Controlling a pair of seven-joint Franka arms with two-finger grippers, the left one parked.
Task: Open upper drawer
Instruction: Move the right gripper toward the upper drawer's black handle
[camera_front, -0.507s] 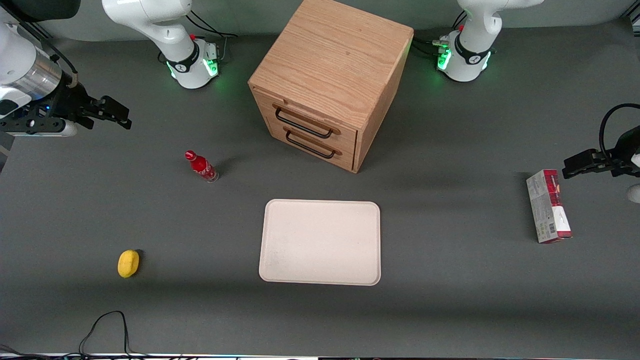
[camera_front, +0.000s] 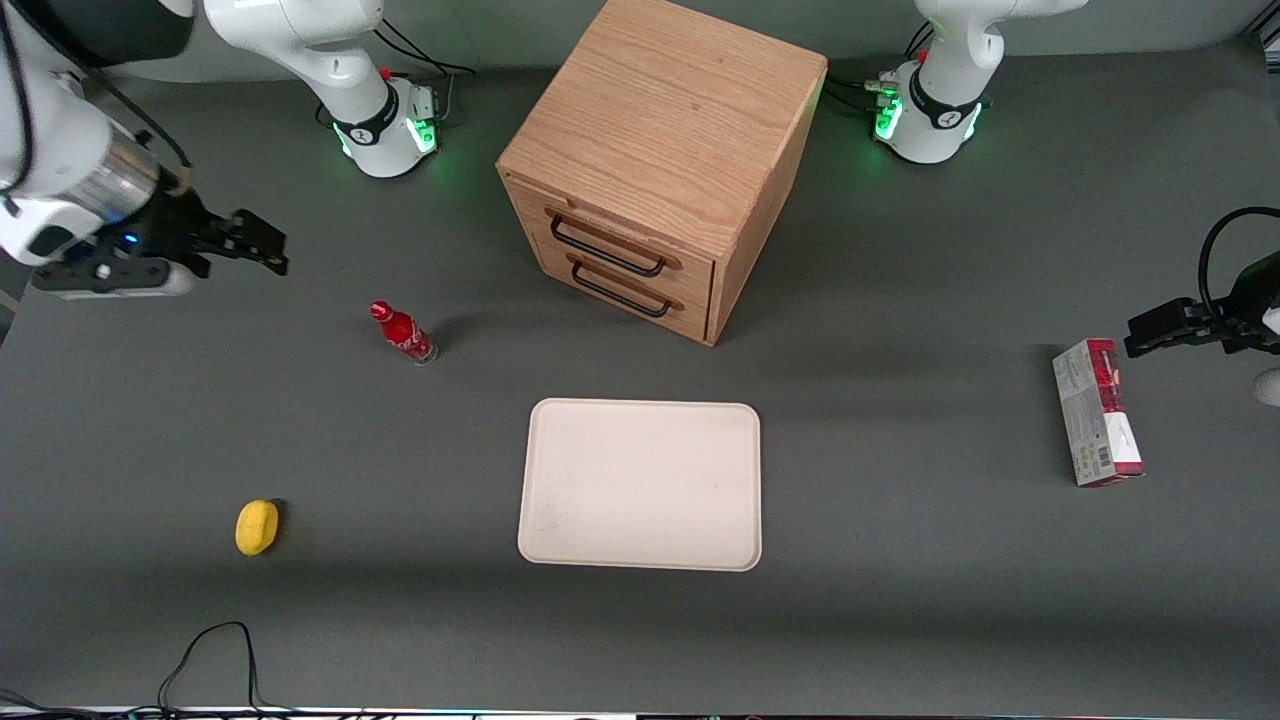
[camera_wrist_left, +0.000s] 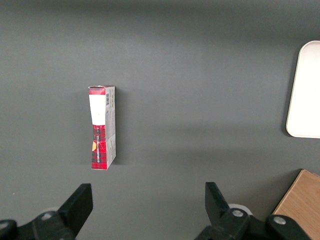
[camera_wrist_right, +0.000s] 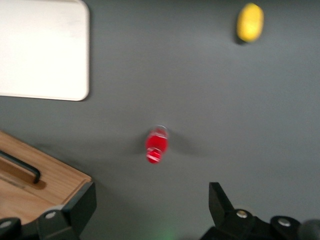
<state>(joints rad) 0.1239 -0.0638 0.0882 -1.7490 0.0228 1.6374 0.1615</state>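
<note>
The oak cabinet (camera_front: 665, 120) stands at the middle of the table, farther from the front camera than the tray. Its upper drawer (camera_front: 620, 232) is shut, with its black wire handle (camera_front: 605, 250) above the lower drawer's handle (camera_front: 620, 293). My right gripper (camera_front: 262, 245) is open and empty, hovering above the table toward the working arm's end, well apart from the cabinet. In the right wrist view the gripper (camera_wrist_right: 150, 215) shows spread fingers, with a corner of the cabinet (camera_wrist_right: 55, 182) and one black handle (camera_wrist_right: 22, 167); I cannot tell which drawer's.
A red bottle (camera_front: 403, 333) stands between gripper and cabinet, also in the right wrist view (camera_wrist_right: 156, 144). A white tray (camera_front: 640, 485) lies in front of the cabinet. A yellow lemon-like object (camera_front: 256, 526) lies near the working arm's end. A red-and-grey box (camera_front: 1096, 412) lies toward the parked arm's end.
My right gripper has moved a little toward the cabinet and nearer the front camera. The drawers and the other objects have not moved.
</note>
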